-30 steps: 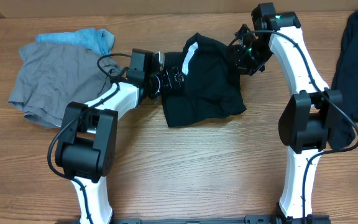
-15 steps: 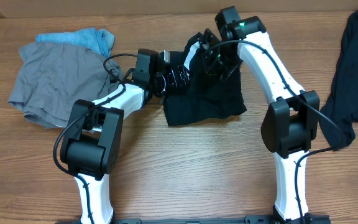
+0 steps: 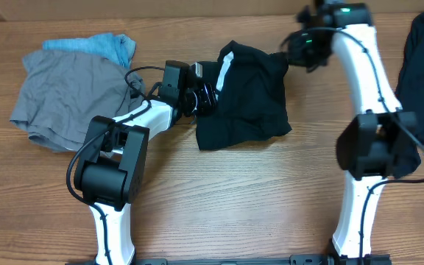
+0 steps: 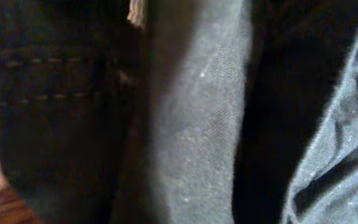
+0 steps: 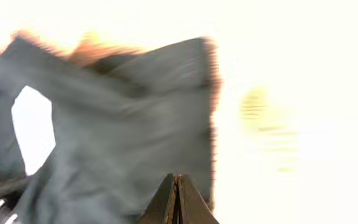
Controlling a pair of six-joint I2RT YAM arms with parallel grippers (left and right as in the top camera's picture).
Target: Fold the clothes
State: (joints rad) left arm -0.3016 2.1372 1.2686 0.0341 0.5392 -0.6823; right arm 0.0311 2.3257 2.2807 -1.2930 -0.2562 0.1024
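After swinging rightward, the right hand (image 5: 176, 182) is shut and empty above the table; for the left hand (image 3: 206, 96), cannot tell.

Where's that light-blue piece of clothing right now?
In the overhead view, the light-blue garment lies at the left of the table, bunched against the far edge of the grey garment, well left of the black garment.

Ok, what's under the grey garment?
A light-blue garment pokes out past the far edge of the grey garment, apparently underneath. How far it reaches beneath is covered; elsewhere only the table shows.
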